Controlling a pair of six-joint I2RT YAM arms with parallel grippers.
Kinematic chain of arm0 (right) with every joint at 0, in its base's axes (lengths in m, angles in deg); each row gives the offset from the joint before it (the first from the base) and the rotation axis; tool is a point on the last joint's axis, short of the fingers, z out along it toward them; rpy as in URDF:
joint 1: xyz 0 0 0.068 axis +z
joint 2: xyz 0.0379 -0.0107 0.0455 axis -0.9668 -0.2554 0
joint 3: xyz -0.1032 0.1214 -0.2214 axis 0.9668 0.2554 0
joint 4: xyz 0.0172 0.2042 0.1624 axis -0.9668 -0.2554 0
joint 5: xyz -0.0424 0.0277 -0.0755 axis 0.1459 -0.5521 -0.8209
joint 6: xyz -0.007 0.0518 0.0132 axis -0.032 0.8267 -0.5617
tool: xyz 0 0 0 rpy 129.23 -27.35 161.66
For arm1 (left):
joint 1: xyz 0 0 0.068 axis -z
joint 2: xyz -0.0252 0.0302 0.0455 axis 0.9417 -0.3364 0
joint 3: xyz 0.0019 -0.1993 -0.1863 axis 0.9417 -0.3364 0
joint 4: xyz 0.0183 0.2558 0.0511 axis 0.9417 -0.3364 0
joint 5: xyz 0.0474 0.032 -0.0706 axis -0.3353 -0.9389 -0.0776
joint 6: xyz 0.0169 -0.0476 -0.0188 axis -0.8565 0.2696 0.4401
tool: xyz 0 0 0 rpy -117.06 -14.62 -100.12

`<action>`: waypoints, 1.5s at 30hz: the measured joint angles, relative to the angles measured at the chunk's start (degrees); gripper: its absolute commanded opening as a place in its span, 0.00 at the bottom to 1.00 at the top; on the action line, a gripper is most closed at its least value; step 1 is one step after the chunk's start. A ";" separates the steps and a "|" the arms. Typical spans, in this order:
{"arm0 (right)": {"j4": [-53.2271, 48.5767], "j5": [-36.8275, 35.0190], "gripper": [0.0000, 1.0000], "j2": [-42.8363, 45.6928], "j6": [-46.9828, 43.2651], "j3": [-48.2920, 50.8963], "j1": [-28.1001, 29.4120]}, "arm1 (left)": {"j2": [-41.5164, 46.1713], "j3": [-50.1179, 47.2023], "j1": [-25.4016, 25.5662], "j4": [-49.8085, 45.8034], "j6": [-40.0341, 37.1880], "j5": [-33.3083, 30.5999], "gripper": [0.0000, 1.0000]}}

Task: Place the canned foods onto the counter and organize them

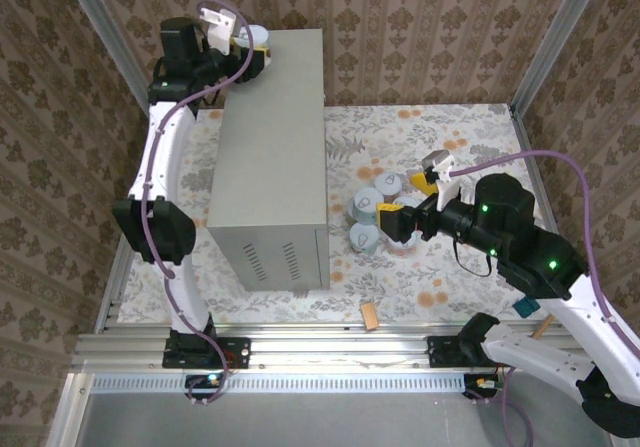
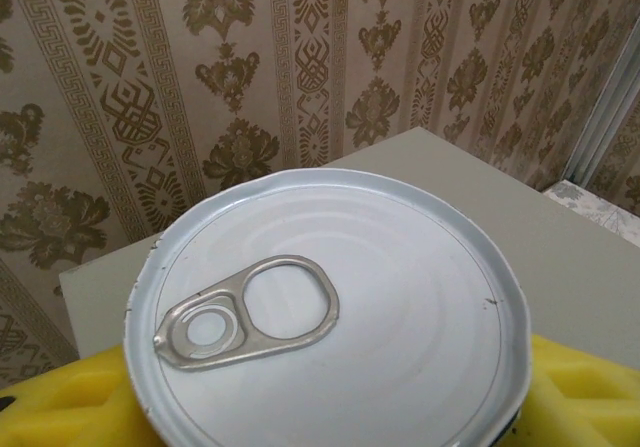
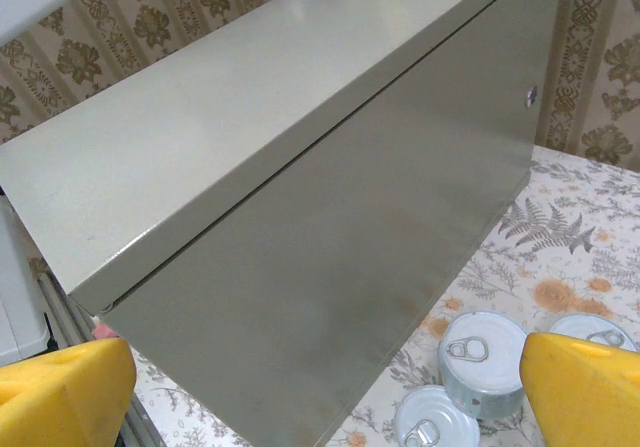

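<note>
Holding one can [image 2: 330,307] clenched in my left gripper [image 1: 250,46] at the counter [image 1: 275,137], right on its far corner, I fear releasing tips it off; right gripper [image 1: 412,197] gapes near the other cans [image 1: 365,205]

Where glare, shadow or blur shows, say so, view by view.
Top external: even light, sharp, counter top bright. Left wrist: soft sheen on the can lid, no blur. Right wrist: pale sheen on the counter's top, yellow fingers cropped at corners.

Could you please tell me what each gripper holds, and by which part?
Left gripper clamps a small round white-lidded metal can by its sides; right gripper, open, holds nothing.
</note>
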 measured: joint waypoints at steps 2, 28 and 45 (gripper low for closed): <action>0.00 -0.28 1.00 0.07 0.33 0.13 0.00 | -0.81 0.90 0.00 0.04 0.00 0.28 0.66; -0.04 -0.50 1.00 0.04 0.57 0.83 0.00 | -1.86 1.81 0.00 -2.67 -0.46 0.72 1.00; -2.12 -3.28 1.00 -3.23 3.85 0.83 0.00 | 17.07 -15.56 0.00 -3.30 0.04 -1.92 1.00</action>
